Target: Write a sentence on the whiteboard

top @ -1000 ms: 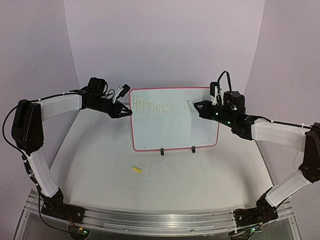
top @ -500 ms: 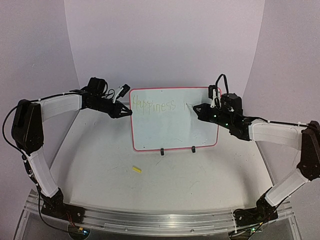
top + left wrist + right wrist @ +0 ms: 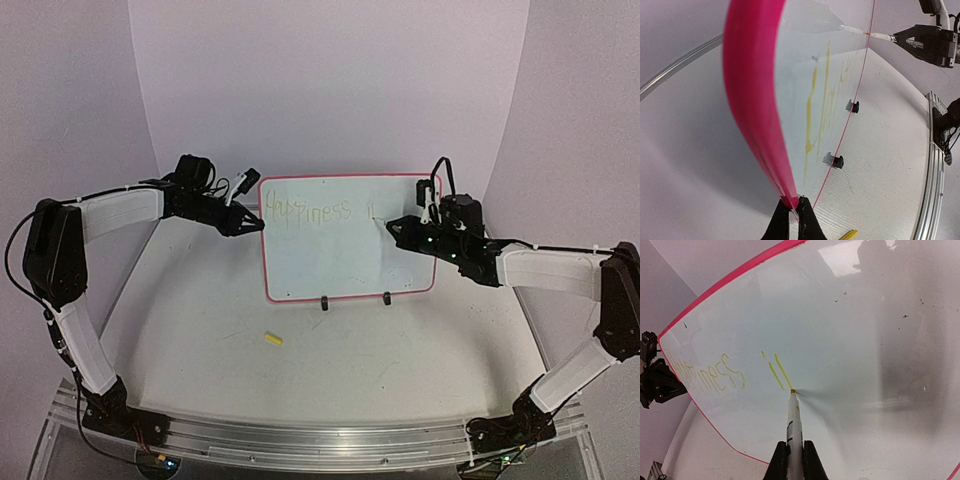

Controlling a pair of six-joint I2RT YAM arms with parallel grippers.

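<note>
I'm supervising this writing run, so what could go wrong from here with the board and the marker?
The marker in the right pincer presses the whiteboard far from where the left pincer pinches its left edge; standing on two small clip feet, the board might flex or swivel and skew the strokes.
The sentence is faint yellow, so gaps could go unnoticed.
</note>
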